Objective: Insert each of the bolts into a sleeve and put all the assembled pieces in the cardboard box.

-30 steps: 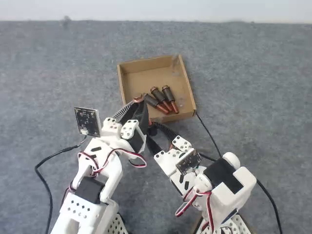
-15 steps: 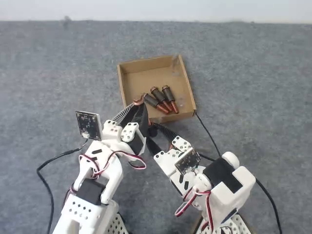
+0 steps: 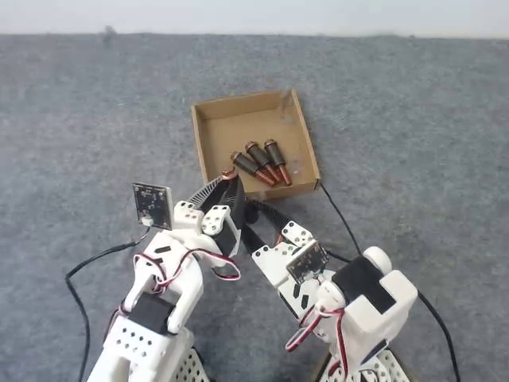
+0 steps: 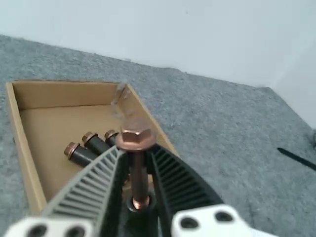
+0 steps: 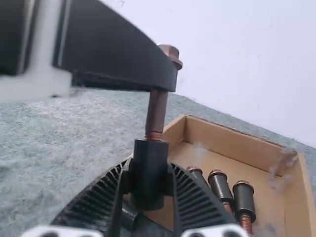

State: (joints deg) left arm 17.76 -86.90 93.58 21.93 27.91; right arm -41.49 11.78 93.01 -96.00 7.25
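Here, beside the cardboard box (image 3: 242,99), the left gripper (image 4: 134,154) holds a bolt (image 4: 134,138) tip-down in the sleeve (image 5: 148,165) the right gripper (image 5: 148,174) clamps; keeping both coaxial should seat it.

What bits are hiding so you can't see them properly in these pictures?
1. Right wrist view: the bolt runs into the sleeve, which hides its tip, so how deep it sits cannot be told.
2. Left wrist view: the left gripper covers most of the assembled pieces in the cardboard box.
3. High view: the left gripper hides part of the box's near wall.
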